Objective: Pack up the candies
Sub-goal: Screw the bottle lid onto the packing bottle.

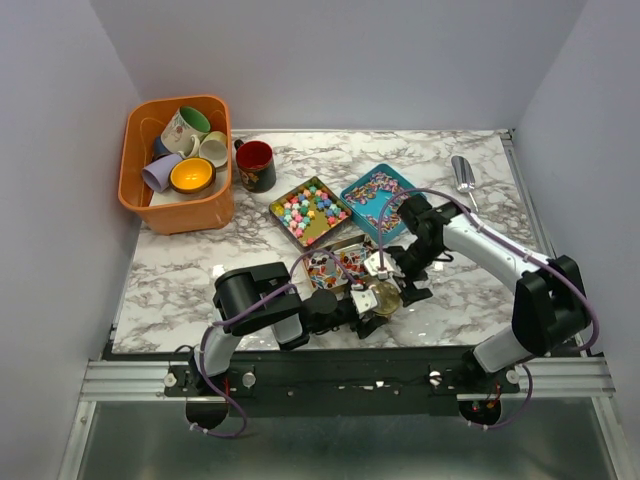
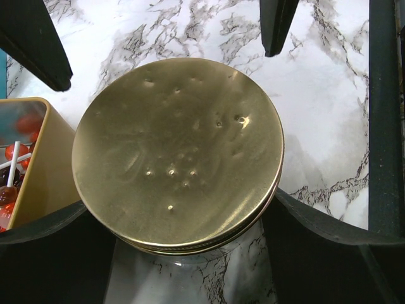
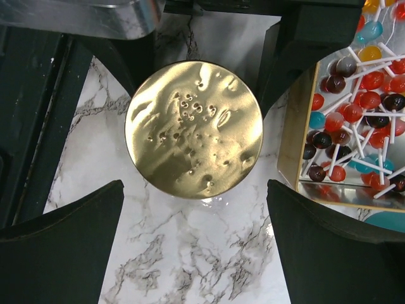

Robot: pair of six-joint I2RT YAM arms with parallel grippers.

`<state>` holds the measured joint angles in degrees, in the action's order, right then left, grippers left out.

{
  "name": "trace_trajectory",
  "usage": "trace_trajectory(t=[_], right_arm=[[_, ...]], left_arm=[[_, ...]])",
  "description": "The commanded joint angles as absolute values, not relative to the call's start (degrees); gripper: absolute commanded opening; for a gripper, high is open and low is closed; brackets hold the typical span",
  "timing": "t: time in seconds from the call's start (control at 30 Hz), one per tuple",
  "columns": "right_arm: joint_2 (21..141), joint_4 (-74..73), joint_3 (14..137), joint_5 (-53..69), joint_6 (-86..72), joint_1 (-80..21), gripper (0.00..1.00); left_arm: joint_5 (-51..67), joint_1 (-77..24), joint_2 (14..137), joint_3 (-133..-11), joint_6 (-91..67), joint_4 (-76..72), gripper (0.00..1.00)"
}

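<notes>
A glass jar (image 2: 190, 272) with a flat gold lid (image 2: 177, 152) stands near the table's front; it also shows in the top view (image 1: 384, 297). My left gripper (image 2: 180, 197) is shut on the jar just under the lid. My right gripper (image 3: 195, 190) hangs open over the lid (image 3: 193, 130), touching nothing. Candies lie in three open tins: pastel pieces in a gold tin (image 1: 310, 210), mixed wrapped pieces in a teal tin (image 1: 378, 193), and lollipops (image 3: 361, 107) in a gold tin (image 1: 338, 262) right beside the jar.
An orange basket (image 1: 178, 215) of mugs stands at the back left, with a red mug (image 1: 256, 165) beside it. A metal scoop (image 1: 463, 178) lies at the back right. The lollipop tin's wall (image 2: 44, 171) is close to the left finger.
</notes>
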<state>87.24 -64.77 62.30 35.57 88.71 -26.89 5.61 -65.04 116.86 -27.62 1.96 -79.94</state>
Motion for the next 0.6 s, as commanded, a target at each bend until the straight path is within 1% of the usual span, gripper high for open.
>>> trace_trajectory(t=[0.0, 0.23, 0.37, 0.4, 0.43, 0.5, 0.53, 0.57], right_arm=[[89.29, -64.51, 63.81, 34.63, 91.40, -27.86, 1.00], [90.79, -62.32, 63.63, 35.51, 90.88, -30.93, 1.00], [90.97, -60.03, 62.41, 36.03, 89.91, -31.46, 0.96], [90.97, -59.16, 61.88, 36.30, 88.69, -31.46, 0.94], [90.62, -58.45, 61.61, 36.47, 87.72, -31.55, 0.88], [90.09, -56.61, 60.30, 36.65, 85.70, -31.55, 0.83], [89.74, -56.17, 59.42, 36.74, 83.69, -31.55, 0.79], [88.26, -55.38, 58.54, 36.74, 82.45, -31.55, 0.78]], left_arm=[[5.89, -64.95, 117.42, -26.63, 4.31, -72.60, 0.81], [5.54, -64.95, 117.60, -26.98, 4.48, -72.07, 0.81], [5.27, -64.95, 117.51, -26.98, 4.66, -71.81, 0.81], [5.19, -64.95, 117.51, -26.90, 4.66, -71.72, 0.81], [5.19, -64.95, 117.51, -26.89, 4.66, -71.81, 0.81], [5.01, -64.95, 117.51, -26.90, 4.66, -71.81, 0.81], [4.92, -64.95, 117.51, -26.89, 4.57, -71.72, 0.81], [4.83, -64.95, 117.51, -26.98, 4.66, -71.81, 0.81]])
